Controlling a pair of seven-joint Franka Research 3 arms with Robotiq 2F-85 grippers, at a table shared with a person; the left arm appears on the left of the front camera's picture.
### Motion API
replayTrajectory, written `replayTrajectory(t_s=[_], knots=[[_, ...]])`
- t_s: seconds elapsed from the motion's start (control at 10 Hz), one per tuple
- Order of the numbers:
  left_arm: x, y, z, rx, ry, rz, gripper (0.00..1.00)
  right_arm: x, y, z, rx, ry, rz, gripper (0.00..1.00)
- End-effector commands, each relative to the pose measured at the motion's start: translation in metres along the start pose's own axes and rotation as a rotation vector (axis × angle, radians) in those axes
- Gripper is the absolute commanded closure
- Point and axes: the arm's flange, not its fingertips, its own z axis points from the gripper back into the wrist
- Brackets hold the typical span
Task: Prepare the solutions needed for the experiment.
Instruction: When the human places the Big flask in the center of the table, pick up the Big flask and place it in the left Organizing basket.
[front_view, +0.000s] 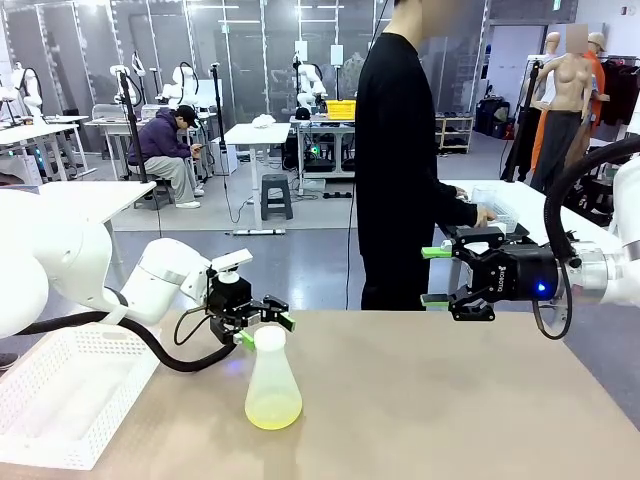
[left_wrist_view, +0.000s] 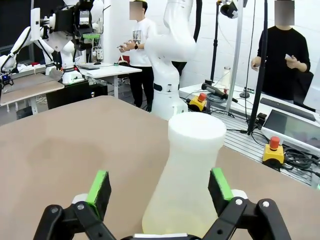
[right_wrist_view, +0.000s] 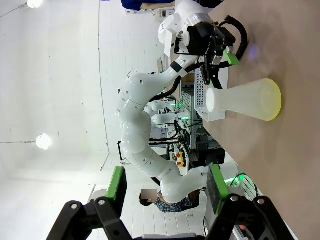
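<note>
Brown table (front_view: 420, 400), flask (front_view: 273, 385) of yellowish solutions (front_view: 273, 412) upright; left gripper (left_wrist_view: 159, 189) spread, seemingly untouching; right gripper (front_view: 436, 276) wide, empty.

Illumination is bright, even and diffuse from overhead, leaving only a faint soft shadow beneath the translucent conical plastic flask (front_view: 273, 380) on the matte tan surface (front_view: 430, 400). In the right wrist view, two round ceiling lamps (right_wrist_view: 43, 141) bloom against an overexposed white wall. Both wrist views show wide-angle bending at the edges, and the near green-padded fingers (left_wrist_view: 98, 188) are slightly soft.
</note>
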Motion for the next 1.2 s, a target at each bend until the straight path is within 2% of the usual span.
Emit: replayTrajectory(t_s=[0.0,0.5,1.1], knots=[[-0.008,-0.001,-0.008,-0.032,0.008,0.027,0.00,0.000,0.000,0.001,0.008,0.005,0.004,0.19],[-0.013,-0.004,-0.012,-0.101,-0.055,0.022,0.00,0.000,0.000,0.001,0.008,0.005,0.004,0.19],[-0.012,-0.008,-0.040,-0.126,-0.050,0.042,0.00,0.000,0.000,0.001,0.008,0.005,0.004,0.19]])
